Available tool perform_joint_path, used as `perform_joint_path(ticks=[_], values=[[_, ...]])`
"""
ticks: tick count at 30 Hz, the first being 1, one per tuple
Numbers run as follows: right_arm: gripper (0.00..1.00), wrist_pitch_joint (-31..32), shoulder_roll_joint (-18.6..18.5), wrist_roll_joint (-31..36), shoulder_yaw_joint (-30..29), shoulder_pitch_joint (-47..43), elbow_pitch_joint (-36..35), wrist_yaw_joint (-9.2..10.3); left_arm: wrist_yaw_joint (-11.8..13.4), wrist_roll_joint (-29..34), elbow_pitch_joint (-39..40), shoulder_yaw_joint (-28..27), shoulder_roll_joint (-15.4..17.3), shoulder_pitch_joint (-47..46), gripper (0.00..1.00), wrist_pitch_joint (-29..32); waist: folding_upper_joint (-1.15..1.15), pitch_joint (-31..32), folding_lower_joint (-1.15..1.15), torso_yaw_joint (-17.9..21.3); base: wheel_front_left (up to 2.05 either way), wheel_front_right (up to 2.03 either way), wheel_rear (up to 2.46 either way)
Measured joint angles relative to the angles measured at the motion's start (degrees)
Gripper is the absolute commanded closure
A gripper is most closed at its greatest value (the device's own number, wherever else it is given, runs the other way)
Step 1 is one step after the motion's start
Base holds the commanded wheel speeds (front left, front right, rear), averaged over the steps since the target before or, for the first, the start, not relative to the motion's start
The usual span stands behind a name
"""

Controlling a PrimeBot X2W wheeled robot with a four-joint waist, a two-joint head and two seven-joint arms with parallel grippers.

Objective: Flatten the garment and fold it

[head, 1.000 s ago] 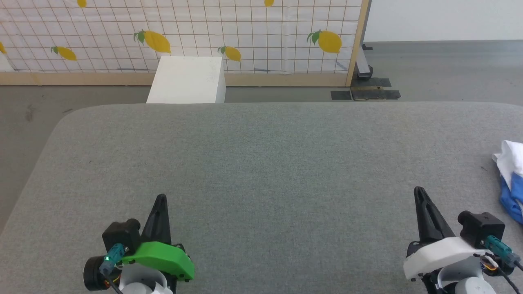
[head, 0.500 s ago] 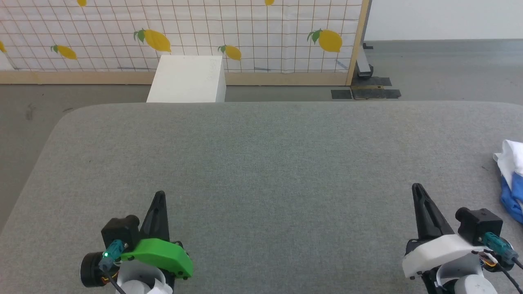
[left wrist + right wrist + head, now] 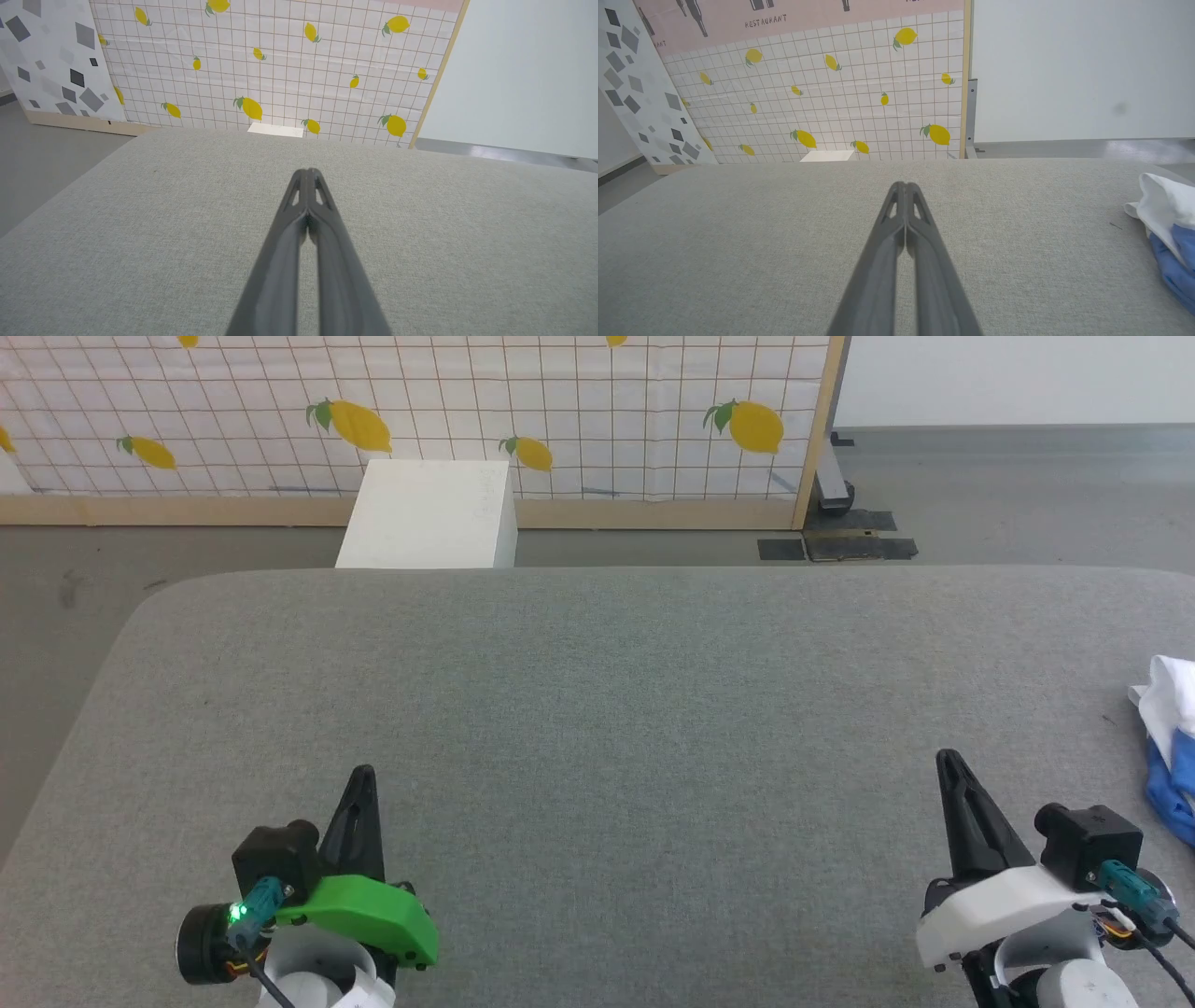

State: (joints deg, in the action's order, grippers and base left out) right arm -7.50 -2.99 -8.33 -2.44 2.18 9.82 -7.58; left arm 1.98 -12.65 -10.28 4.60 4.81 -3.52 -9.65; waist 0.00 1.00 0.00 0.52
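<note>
The garment (image 3: 1172, 747) lies bunched at the far right edge of the grey table (image 3: 597, 709), white above and royal blue below; most of it is cut off by the frame. The right wrist view shows the garment (image 3: 1167, 224) at its right edge. My right gripper (image 3: 949, 763) is shut and empty, hovering well above the table to the left of the garment, apart from it. At the lower left my left gripper (image 3: 362, 777) is shut and empty too. Both wrist views show the fingertips pressed together, left gripper (image 3: 307, 173) and right gripper (image 3: 905, 186).
A white box (image 3: 429, 513) stands on the floor behind the table's far edge. Behind it runs a lemon-patterned screen (image 3: 560, 411) with a wooden frame. Grey floor (image 3: 1008, 495) lies to the right of the screen and left of the table.
Both grippers have risen very slightly, staying shut. The garment has not moved.
</note>
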Motion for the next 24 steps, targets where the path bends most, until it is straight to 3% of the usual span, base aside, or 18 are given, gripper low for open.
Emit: perform_joint_path(ticks=[24], values=[[1.00, 2.03, 0.00, 2.00, 0.57, -0.20, -2.56, 0.00, -0.49, 3.20, 2.74, -1.16, -0.64, 0.85, 1.00, 2.54, 0.00, -0.27, 0.00, -0.15, 0.00, 0.00, 0.00]])
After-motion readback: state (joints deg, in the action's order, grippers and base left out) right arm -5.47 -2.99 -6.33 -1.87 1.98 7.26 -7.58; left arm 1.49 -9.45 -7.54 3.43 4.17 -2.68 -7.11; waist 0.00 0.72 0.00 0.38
